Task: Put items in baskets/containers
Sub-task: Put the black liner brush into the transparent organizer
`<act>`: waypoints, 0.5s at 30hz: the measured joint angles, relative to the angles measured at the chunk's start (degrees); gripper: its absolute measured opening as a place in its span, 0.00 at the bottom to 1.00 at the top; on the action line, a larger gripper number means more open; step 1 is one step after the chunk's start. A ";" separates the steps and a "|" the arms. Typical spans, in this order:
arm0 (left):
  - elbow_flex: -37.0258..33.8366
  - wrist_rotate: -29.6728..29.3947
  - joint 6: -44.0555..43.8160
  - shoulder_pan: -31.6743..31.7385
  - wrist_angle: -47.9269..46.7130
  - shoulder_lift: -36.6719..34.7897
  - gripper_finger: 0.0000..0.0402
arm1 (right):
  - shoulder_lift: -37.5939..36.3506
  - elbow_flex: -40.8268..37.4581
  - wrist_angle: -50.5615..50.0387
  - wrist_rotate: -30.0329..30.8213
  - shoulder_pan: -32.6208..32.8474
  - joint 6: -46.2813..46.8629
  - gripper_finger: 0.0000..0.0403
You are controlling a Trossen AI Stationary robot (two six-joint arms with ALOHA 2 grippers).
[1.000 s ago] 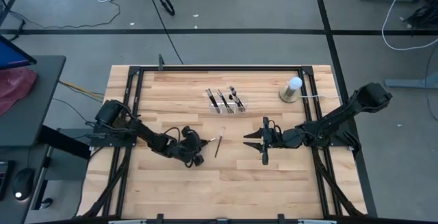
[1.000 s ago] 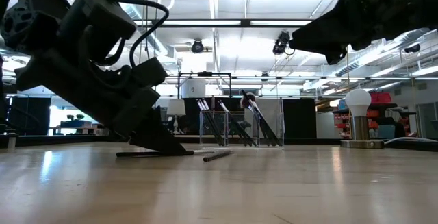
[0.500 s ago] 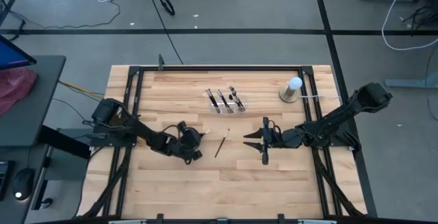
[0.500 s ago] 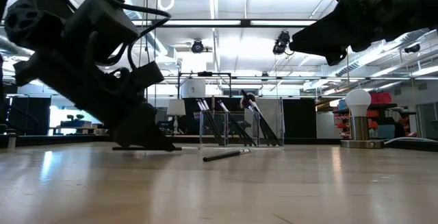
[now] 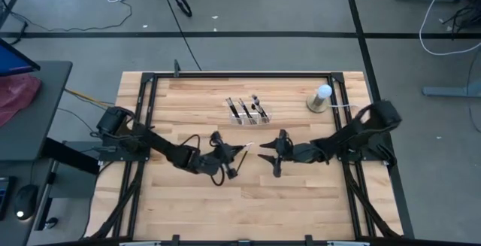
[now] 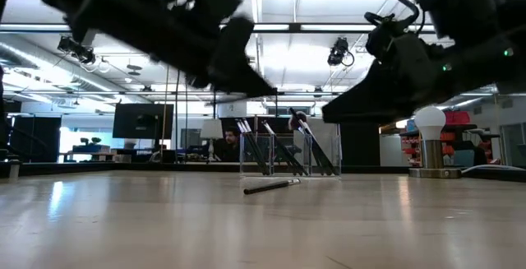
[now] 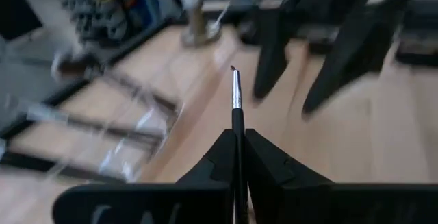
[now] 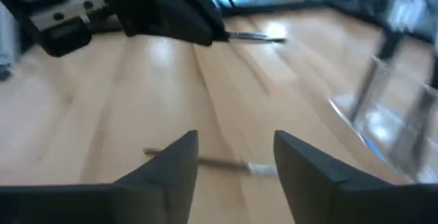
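The left pincer (image 7: 239, 157) is pinched tight on one makeup brush (image 7: 235, 99), lifted clear of the surface (image 5: 301, 193), tip pointing at the spread-open, empty right pincer (image 5: 268, 154) just ahead, so a handover or carry to the clear organiser tray (image 5: 249, 111) beyond looks next.

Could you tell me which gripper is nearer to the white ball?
Right. The right gripper hangs open near the table's middle, on the ball's side; the left gripper, holding a brush, is farther off, beyond the right one.
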 joint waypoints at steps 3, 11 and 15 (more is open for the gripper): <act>2.34 0.03 4.75 -0.86 0.82 0.00 0.06 | 6.38 0.07 14.31 -1.07 0.03 -4.29 0.53; 6.39 0.04 10.97 -3.41 1.84 -0.07 0.06 | 12.79 1.22 28.77 -6.60 1.05 -10.53 0.53; 6.41 0.04 10.97 -3.81 1.85 -0.07 0.06 | 11.98 3.39 28.87 -6.35 2.27 -11.51 0.48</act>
